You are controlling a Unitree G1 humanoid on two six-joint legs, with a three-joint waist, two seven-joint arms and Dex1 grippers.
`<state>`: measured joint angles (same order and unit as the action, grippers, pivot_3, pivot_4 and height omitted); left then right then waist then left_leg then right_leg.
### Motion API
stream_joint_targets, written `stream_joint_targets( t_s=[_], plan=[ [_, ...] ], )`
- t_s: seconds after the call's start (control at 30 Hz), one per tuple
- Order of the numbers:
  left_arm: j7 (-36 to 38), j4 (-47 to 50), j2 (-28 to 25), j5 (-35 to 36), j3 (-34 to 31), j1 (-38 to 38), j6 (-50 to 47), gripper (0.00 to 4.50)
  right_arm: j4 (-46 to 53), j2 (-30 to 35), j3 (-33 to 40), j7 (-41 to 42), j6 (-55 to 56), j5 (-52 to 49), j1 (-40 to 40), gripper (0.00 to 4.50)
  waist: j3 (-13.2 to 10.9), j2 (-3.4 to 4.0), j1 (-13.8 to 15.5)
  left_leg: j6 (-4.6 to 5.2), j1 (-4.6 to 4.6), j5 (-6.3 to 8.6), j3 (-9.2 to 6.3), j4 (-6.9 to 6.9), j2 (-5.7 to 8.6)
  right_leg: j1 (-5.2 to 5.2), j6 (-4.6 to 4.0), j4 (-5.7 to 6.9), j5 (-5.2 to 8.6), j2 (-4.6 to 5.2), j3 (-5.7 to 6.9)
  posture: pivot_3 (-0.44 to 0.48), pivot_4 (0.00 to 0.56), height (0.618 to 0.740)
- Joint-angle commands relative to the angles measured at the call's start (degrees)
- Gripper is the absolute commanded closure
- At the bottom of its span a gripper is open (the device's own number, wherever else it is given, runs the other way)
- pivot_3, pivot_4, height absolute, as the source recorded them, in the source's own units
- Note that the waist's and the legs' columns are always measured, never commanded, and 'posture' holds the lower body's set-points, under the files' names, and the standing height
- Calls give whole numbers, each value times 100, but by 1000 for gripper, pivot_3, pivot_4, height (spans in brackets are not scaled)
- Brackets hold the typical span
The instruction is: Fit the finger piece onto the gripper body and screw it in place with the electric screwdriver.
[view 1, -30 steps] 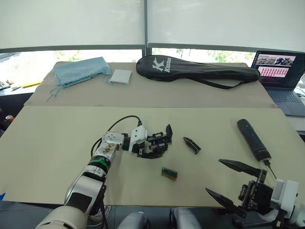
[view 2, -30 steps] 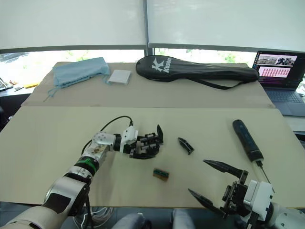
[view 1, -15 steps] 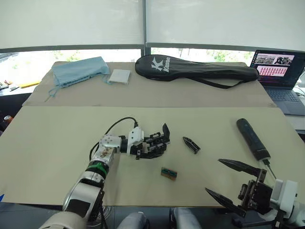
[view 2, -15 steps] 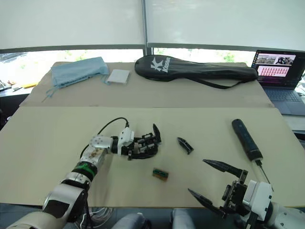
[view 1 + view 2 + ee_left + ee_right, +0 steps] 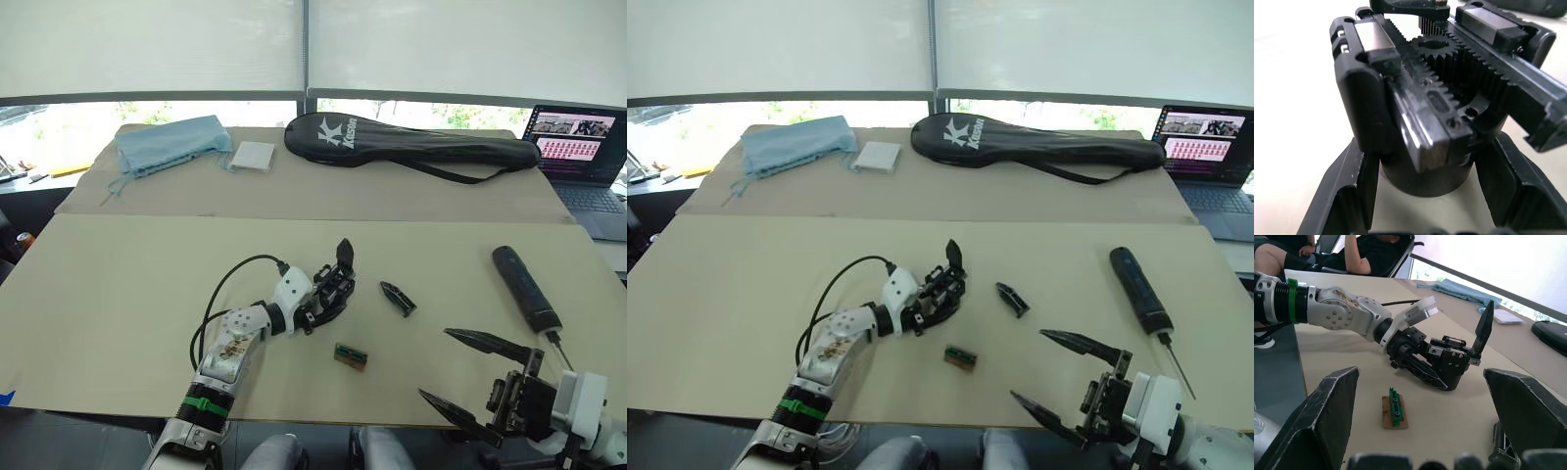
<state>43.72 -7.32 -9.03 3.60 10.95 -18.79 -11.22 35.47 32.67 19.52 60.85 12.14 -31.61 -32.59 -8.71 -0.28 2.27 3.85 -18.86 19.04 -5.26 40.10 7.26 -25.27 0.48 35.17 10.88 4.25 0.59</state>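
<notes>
Two hands: left hand (image 5: 315,311) clamped round gripper body (image 5: 333,284), right hand (image 5: 468,372) agape.

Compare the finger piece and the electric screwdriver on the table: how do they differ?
The finger piece is short and flat; the electric screwdriver is a much longer, thick cylinder. The screwdriver ends in a thin metal bit; the finger piece tapers to a point. Both are dark, lying loose on the table.

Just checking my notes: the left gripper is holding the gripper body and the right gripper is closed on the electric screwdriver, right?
Not quite. The left gripper does hold the gripper body, but the right gripper is open and empty. The left eye view shows the electric screwdriver lying on the table, apart from it.
</notes>
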Motion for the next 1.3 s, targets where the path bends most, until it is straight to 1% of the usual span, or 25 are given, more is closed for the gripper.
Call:
stream_joint_targets(
  t_s=[0.03, 0.13, 0.33, 0.4, 0.47, 0.5, 0.67, 0.77, 0.8, 0.87, 0.9, 0.93, 1.0, 1.03, 1.1, 1.2, 1.3],
  plan=[
    [-77, 463, 43, 80, 136, -57, 76, 2193, 115, 65, 110, 46, 118, -121, -30, 0, 0, 0, 2, 0, 0, 0, 0, 1, 0, 0, 0, 0, 0, 0, 0, 0, 150, 740],
    [-92, 414, 25, 30, 283, 44, 204, 2193, 137, 78, 115, 60, 100, -141, -65, 0, 0, 0, 4, 0, 0, 0, 0, 0, 1, 0, 0, -2, 0, 1, 0, 0, 150, 740],
    [-41, 481, -84, 68, 475, 115, -128, 2193, 179, 90, 94, 58, 75, -147, -105, 0, 1, 1, 11, 0, 0, 0, 0, 0, 0, 3, 0, -2, 0, 2, 1, 0, 150, 740],
    [-42, 513, -158, 83, 478, 109, -253, 1157, 207, 88, 86, 75, 72, -158, -160, 0, 1, 2, 12, 0, 1, 0, 0, 0, 0, 3, 0, -2, 0, 2, 1, 0, 150, 740],
    [-35, 535, -211, 126, 463, 91, -401, 348, 232, 79, 68, 81, 79, -157, -205, 0, 2, 3, 16, 0, 1, 0, 0, 0, 1, 3, 0, -2, 0, 2, 1, 0, 150, 740],
    [-35, 545, -225, 145, 465, 86, -444, 64, 237, 80, 62, 77, 84, -157, -215, 0, 2, 3, 13, 0, 2, 0, 0, 0, 0, 4, 0, -2, 0, 2, 1, 0, 150, 740],
    [-44, 519, -437, 235, 244, 106, -323, 64, 262, 59, 28, 6, 93, -135, -206, 0, 4, 6, -10, -1, 10, 0, 0, -2, 0, 8, 0, 1, 0, 1, -1, 0, 150, 740],
    [243, 406, -637, 470, 39, 59, -169, 64, 266, 37, 37, 0, 123, -135, -254, 0, 4, 6, -12, -3, 13, -1, 0, -5, -1, 9, 0, 2, 0, 0, -1, 0, 150, 740],
    [438, 300, -775, 527, -6, -3, -43, 64, 268, 34, 34, 3, 129, -133, -269, 0, 4, 7, -8, -3, 14, -1, 0, -6, -1, 8, 0, 3, 0, 0, -1, 0, 150, 740],
    [1067, -94, -1101, 715, -119, -248, 218, 64, 256, 40, 32, 6, 132, -133, -266, 0, 4, 7, -3, -4, 14, -2, 0, -6, -1, 8, -1, 3, 1, 0, 1, 0, 150, 740],
    [1611, -374, -1286, 887, -150, -419, 386, 64, 238, 48, 30, 7, 130, -136, -241, 0, 4, 7, -5, -4, 14, -2, 0, -5, 0, 8, -1, 4, 1, 0, 2, 0, 150, 740],
    [1973, -570, -1395, 1006, -158, -534, 499, 64, 225, 54, 29, 8, 127, -139, -222, 0, 4, 7, -4, -4, 14, -2, 0, -4, 0, 7, -1, 3, 0, 0, 3, 0, 150, 740],
    [2952, -1020, -1529, 1312, -121, -794, 759, 64, 194, 72, 11, 4, 108, -137, -153, 0, 5, 8, -4, -4, 13, -2, 0, -3, 1, 7, -2, 4, 0, 0, 5, 0, 150, 740],
    [3224, -1285, -1551, 1316, -81, -945, 855, 64, 183, 79, 2, 3, 100, -135, -125, 0, 5, 9, -1, -4, 14, -2, 0, -4, 2, 8, -2, 3, 0, 1, 7, 0, 150, 740],
    [3415, -1968, -1467, 1126, -32, -1311, 1349, 64, 161, 90, -20, 1, 81, -127, -66, 0, 5, 8, 8, -3, 14, -2, 0, -3, 5, 11, -2, 0, 0, 3, 11, 0, 150, 740],
    [3590, -3002, -1118, 908, 42, -1908, 1890, 64, 134, 82, -41, 18, 87, -116, -33, 0, 4, 5, 17, -3, 12, -2, 0, 0, 5, 12, -1, -4, -1, 4, 10, 0, 150, 740],
    [3790, -3783, -851, 625, 199, -2265, 2440, 64, 142, 52, -86, 9, 108, -75, -35, 0, 4, 4, 5, -2, 10, -2, 0, 5, 5, 13, -2, -2, -1, 5, 10, 0, 150, 740]
  ],
)
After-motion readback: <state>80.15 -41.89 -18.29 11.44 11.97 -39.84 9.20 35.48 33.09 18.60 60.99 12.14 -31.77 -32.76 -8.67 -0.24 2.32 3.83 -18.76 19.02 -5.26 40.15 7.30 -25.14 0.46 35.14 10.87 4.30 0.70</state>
